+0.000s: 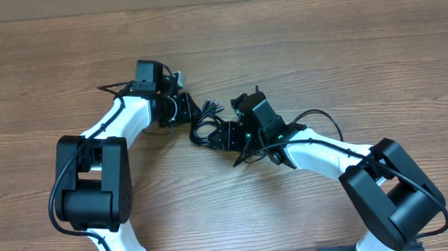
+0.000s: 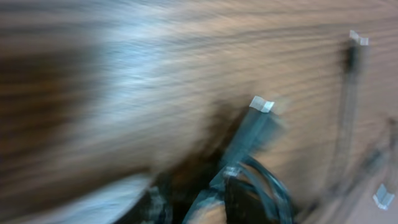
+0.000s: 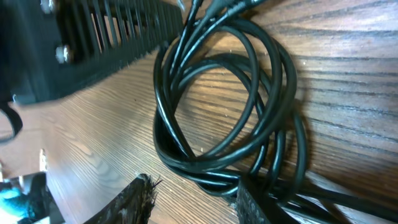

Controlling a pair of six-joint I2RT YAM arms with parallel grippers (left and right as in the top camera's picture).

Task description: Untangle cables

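Observation:
The cables [image 1: 206, 125] lie as a small black tangle on the wooden table between my two grippers. My left gripper [image 1: 182, 109] is at the tangle's left edge and my right gripper [image 1: 223, 135] at its right edge. The left wrist view is badly blurred. It shows a cable with a silver-tipped plug [image 2: 261, 104] running up from between the dark fingers [image 2: 249, 202] of the left gripper [image 2: 214, 198]. In the right wrist view the coiled loops [image 3: 217, 106] lie flat. My right gripper [image 3: 193, 202] is open, with bare wood between its fingers and the loops crossing its right fingertip [image 3: 252, 202].
Two more silver-tipped plugs [image 2: 357, 38] [image 2: 382, 196] lie on the wood at the right of the left wrist view. The left arm's black ribbed housing [image 3: 93, 43] sits close above the coil. Both white arms [image 1: 115, 128] [image 1: 327, 154] reach in from the near table edge.

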